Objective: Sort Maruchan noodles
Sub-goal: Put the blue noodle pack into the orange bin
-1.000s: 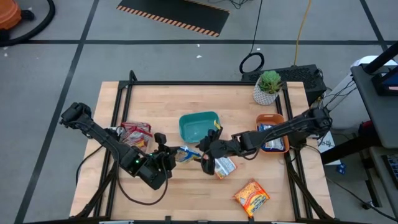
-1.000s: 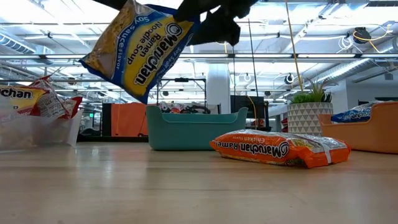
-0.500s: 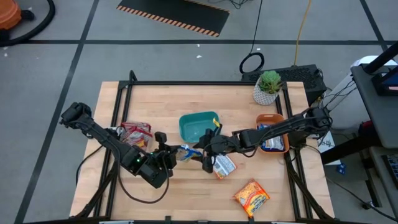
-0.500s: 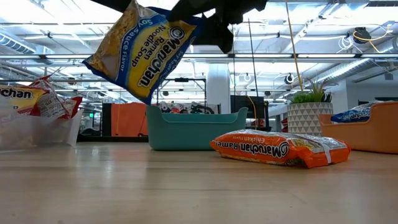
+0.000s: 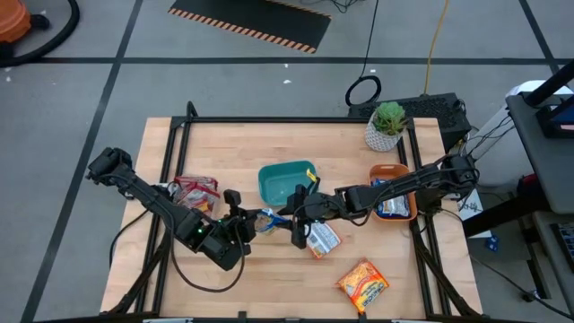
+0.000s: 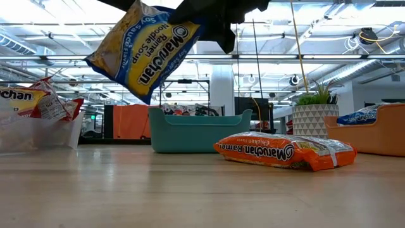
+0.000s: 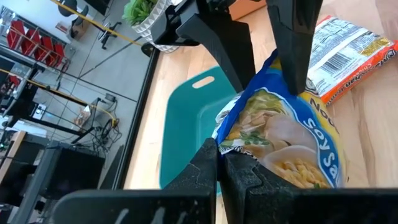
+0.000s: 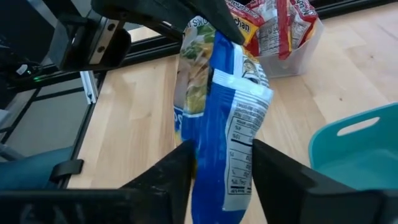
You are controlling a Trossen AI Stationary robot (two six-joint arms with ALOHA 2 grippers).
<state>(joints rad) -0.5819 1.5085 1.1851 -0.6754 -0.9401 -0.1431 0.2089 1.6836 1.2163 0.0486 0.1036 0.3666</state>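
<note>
Packet in hand: blue-and-yellow crinkly plastic ramen packet (image 6: 142, 47), soy sauce flavour, held up in the air clear of the wooden table (image 5: 224, 144), just in front of the teal rectangular bin (image 5: 285, 182).
Handling, as I judge it: light; a stiff noodle block inside a thin, slippery wrapper that crackles and folds. The flat sealed end seams look the safest places to pinch; squeezing the middle risks cracking the block.
Left gripper (image 7: 217, 163): fingers pressed together on one crimped end seam of the packet, which hangs from that pinch.
Right gripper (image 8: 221, 163): reaches in from the right side of the table; its two fingers stand either side of the packet's other end, a narrow gap visible on each side, so not yet clamped. I would say a hand-over is under way.
Packet relative to grippers: stretched between the two, one end to each, label side tilted toward the low camera.
Other noodles near the bin: orange chicken-flavour packet (image 6: 281, 151) flat on the table just beside the bin; another orange packet (image 5: 362, 284) further toward the front edge.
Red packets (image 5: 196, 191): bunched in a clear container, left of the bin.
Orange tray (image 5: 393, 170): right of the bin, a blue packet inside.
Potted plant (image 5: 387, 126): behind the tray.
</note>
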